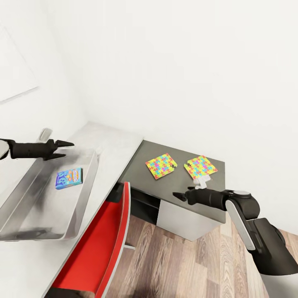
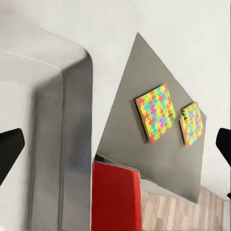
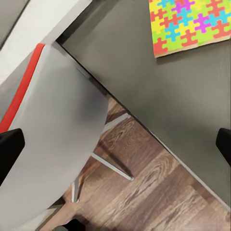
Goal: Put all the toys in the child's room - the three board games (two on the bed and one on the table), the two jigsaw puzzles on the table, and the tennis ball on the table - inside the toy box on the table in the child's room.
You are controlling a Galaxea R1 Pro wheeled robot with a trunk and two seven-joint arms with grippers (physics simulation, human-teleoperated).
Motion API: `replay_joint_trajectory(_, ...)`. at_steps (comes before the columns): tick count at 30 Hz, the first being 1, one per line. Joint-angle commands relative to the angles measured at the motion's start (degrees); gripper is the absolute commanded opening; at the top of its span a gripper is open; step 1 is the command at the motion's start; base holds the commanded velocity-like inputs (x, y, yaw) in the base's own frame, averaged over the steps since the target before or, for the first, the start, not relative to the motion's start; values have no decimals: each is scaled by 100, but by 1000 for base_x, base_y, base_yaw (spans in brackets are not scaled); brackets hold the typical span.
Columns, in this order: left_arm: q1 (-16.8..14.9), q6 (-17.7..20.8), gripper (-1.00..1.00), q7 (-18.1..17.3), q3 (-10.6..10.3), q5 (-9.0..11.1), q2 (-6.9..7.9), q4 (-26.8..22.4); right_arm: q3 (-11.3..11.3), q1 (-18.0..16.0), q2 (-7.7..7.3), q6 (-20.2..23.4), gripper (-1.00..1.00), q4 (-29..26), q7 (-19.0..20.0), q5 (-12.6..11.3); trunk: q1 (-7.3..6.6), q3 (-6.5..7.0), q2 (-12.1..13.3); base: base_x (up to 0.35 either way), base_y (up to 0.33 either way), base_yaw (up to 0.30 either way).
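Two bright multicoloured jigsaw puzzles lie flat on the dark grey table [image 1: 182,153], one to the left [image 1: 162,166] and one to the right [image 1: 200,167]. In the left wrist view they appear as the left puzzle [image 2: 155,113] and the right puzzle [image 2: 192,123]. The grey metal toy box [image 1: 85,182] sits on the white desk and holds a blue board game [image 1: 69,178]. My left gripper [image 1: 68,150] hovers open over the box's far end, holding nothing. My right gripper [image 1: 179,195] is open and empty off the dark table's front edge, just short of the right puzzle [image 3: 187,24].
A red chair [image 1: 105,244] with a grey back [image 3: 53,125] stands pushed against the white desk [image 1: 111,145], between the toy box and the dark table. Wood floor [image 1: 186,265] lies below my right arm. White walls close off the back.
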Motion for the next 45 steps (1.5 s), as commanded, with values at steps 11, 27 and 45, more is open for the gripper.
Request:
replay_joint_trajectory(11,400,114,100,268,903,331,148,-1661,-448,-17,-48,-62,100,-4,93,16,4,-10,-10,0,0,0)
replay_joint_trajectory(27,617,47,100,8999,856,4623,-3087,-4500,-1505,-36,-706,170,100,-4,104,16,4,-10,-10,0,0,-213)
replay_joint_trajectory(45,2209,-495,100,10274,857,3856,-4407,-4992,-2052,204,-1345,235,100,-4,122,16,4,-9,-10,0,0,-295)
